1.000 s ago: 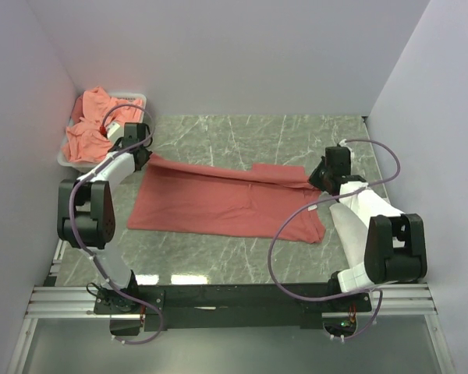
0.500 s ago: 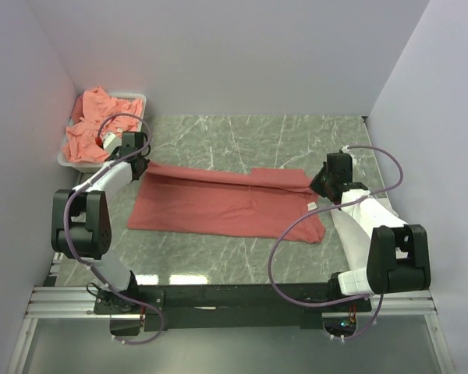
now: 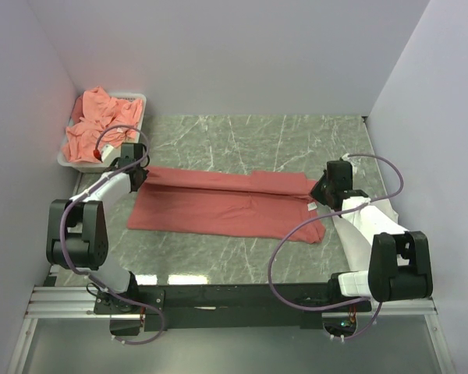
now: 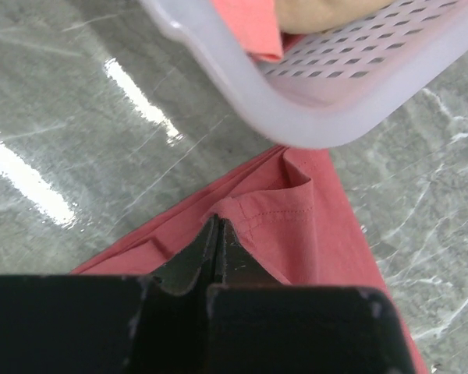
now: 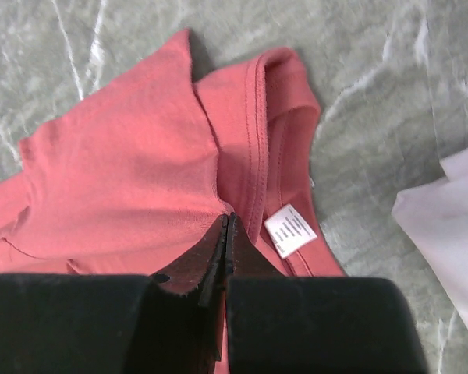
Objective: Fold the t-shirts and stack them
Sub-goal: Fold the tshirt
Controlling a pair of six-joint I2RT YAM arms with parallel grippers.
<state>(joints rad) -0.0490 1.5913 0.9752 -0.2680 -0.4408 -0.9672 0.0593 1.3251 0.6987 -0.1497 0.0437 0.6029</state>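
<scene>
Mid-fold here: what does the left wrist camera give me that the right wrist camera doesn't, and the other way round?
Left wrist only: the white tray corner with salmon shirts inside, and the left gripper shut on a hem. Right wrist only: the neck label, the white garment, and the right gripper shut beside the collar. Both: the spread coral t-shirt on the marble table.

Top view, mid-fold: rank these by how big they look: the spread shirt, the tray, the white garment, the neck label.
spread shirt
tray
white garment, partly hidden, so its place is unsure
neck label
</scene>
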